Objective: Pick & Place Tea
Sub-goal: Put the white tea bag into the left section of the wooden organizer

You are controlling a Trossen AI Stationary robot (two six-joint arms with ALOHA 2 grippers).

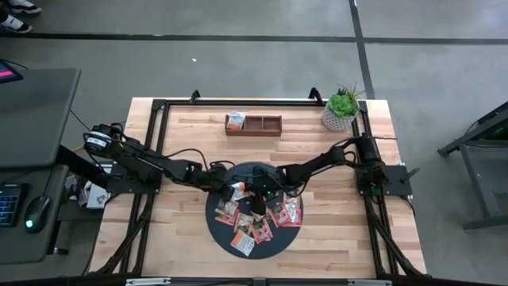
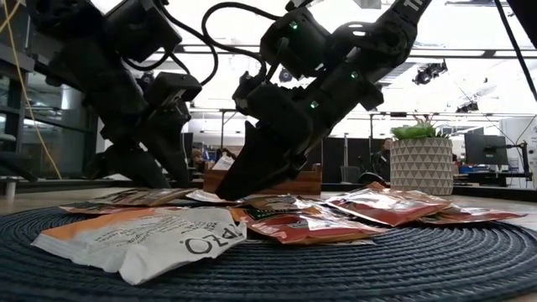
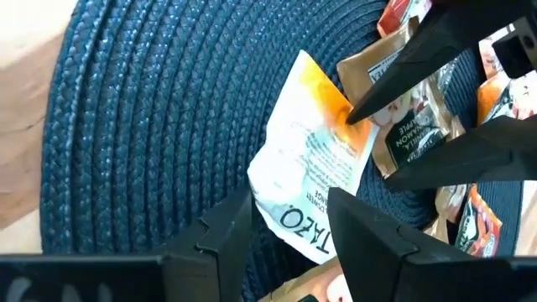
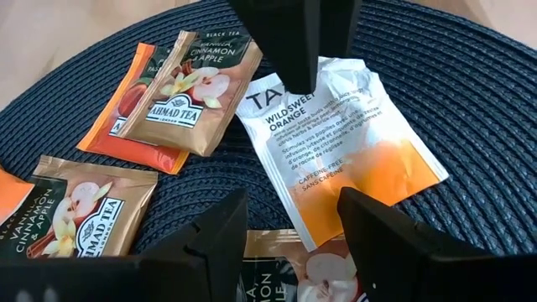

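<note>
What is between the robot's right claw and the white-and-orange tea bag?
Nothing visible. The right end effector hangs open right over the white-and-orange tea bag on the dark mat. But the left end effector is crowding the same sachet, one fingertip of it apparently on the far edge, so the two could bump.

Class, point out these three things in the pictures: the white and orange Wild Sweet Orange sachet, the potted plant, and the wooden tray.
Wild Sweet Orange sachet (image 4: 336,143): right wrist view, its printed white middle.
Potted plant (image 1: 341,110): high view, its green leaves.
Wooden tray (image 1: 263,124): high view, its bare right compartment.
</note>
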